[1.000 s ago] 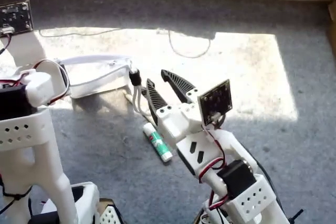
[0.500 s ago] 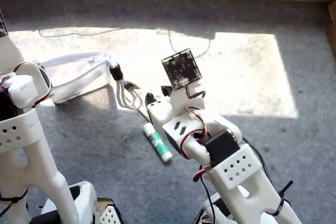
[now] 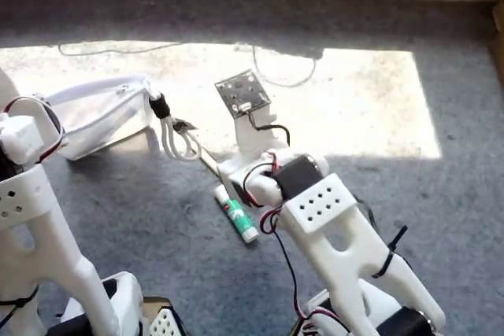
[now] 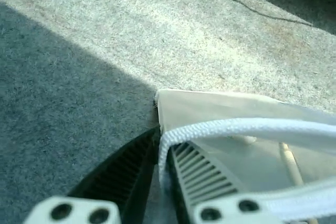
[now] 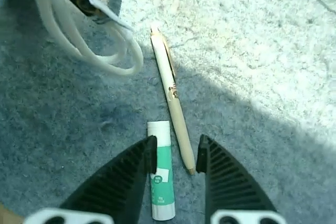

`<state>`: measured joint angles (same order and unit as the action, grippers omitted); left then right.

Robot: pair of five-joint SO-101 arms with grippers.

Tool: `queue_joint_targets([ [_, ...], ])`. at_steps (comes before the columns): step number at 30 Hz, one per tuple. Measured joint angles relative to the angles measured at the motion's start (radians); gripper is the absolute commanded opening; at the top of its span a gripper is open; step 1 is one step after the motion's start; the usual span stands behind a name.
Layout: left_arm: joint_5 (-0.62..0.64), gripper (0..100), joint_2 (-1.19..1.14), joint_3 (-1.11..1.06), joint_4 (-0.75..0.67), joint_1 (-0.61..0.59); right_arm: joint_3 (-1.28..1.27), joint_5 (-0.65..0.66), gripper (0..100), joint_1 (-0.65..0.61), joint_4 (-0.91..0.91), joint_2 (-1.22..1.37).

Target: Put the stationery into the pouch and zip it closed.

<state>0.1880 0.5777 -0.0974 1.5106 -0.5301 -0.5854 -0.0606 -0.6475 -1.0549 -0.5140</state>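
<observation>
Glue stick [image 5: 161, 182] — green label, print unreadable.

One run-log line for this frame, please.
left end effector: shut on pouch edge | right end effector: open over pen end | glue stick: beside pen

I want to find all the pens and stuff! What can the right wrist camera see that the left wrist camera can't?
Right wrist view: a beige pen and a green-and-white glue stick lying side by side on the carpet, a looped white cord, and the right gripper open over them.
Left wrist view: the left gripper pinching the edge of the clear pouch.
Both: grey carpet, part sunlit and part in shadow.
</observation>
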Motion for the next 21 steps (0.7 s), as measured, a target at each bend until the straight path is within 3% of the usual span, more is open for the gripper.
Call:
queue_joint_targets([
  [21,0.000,1,0.000,0.000,0.000,-0.017,0.034,0.003,12.7,-0.126,0.089,0.411],
])
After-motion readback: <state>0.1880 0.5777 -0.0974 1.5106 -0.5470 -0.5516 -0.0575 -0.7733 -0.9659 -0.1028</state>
